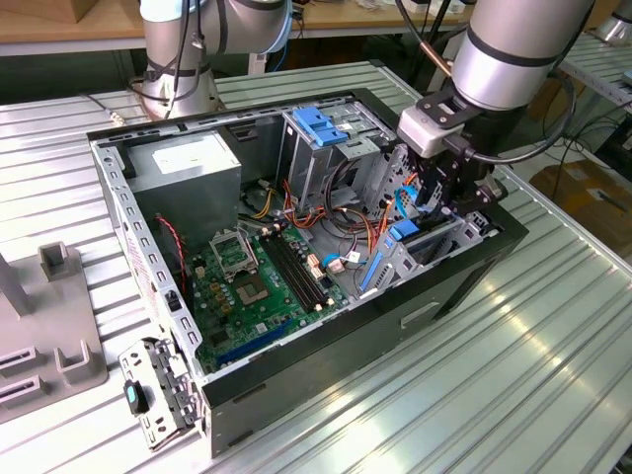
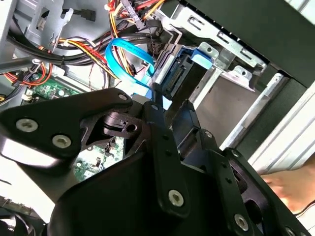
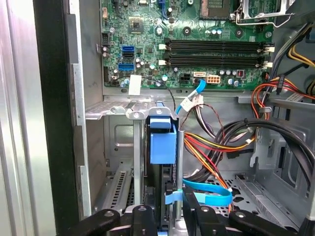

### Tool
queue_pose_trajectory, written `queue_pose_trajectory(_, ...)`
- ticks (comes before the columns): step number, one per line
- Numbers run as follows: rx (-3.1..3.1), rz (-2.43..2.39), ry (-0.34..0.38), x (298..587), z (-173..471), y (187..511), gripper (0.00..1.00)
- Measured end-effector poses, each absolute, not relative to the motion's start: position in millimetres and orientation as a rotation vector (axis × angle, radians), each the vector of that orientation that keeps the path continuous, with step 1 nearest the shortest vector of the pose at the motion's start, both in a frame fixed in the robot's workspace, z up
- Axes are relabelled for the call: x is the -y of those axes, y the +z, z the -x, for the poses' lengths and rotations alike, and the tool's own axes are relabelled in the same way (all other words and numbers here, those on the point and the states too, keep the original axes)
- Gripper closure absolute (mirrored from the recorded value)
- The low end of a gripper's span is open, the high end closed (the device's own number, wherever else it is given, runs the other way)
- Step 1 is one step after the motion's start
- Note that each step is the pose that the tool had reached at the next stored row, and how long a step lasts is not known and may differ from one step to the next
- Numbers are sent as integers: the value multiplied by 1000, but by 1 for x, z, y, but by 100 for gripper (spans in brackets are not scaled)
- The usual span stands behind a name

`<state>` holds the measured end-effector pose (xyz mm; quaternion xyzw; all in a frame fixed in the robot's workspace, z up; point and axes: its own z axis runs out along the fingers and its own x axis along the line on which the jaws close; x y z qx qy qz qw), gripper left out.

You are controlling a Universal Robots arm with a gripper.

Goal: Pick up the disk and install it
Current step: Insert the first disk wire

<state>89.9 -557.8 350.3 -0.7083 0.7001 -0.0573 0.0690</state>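
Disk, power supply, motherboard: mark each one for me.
disk (image 3: 162,142), first wrist view, on its blue rail end.
power supply (image 1: 190,158), exterior view, on its white label.
motherboard (image 1: 225,301), exterior view, on the green board surface.

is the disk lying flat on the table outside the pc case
No, in the first wrist view the disk sits between the metal bay walls inside the case.
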Motion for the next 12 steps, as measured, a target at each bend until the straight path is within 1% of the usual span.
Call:
queue_pose_trajectory(4,-2108,2133,-172,558,-90,351,64)
queue_pose_trajectory(5,-2128,2147,-149,558,-93,351,64)
queue_pose_trajectory(6,-2157,2176,-98,558,-102,351,64)
queue_pose_trajectory(7,-2169,2187,-75,558,-109,351,64)
queue_pose_trajectory(12,-2170,2189,-72,558,-110,351,64)
